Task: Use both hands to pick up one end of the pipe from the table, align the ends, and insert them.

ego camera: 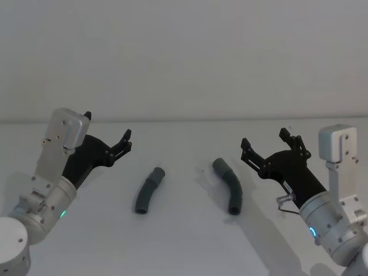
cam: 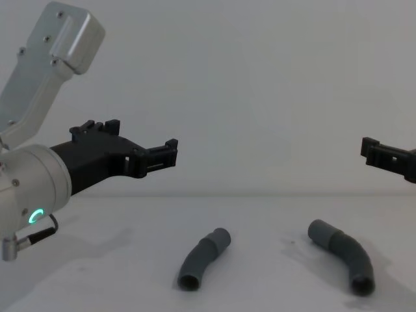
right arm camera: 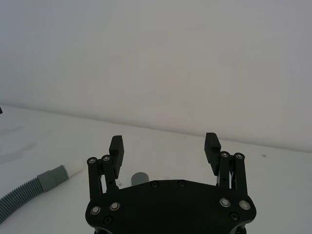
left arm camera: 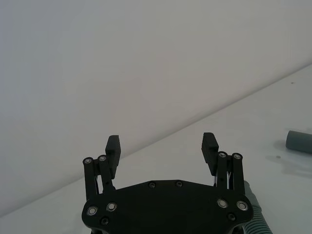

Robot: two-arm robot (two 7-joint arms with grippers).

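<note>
Two short curved dark-grey pipe pieces lie side by side on the white table, a gap between them. The left piece lies to the right of my left gripper, which hovers open and holds nothing. The right piece lies just left of my right gripper, also open with nothing in it. In the right wrist view a ribbed piece ends in a grey cuff, and another grey end shows behind the fingers.
A plain pale wall rises behind the table's far edge. Faint shadows lie beside the pipe pieces. The left wrist view shows a grey pipe end farther off and a ribbed section beside the gripper body.
</note>
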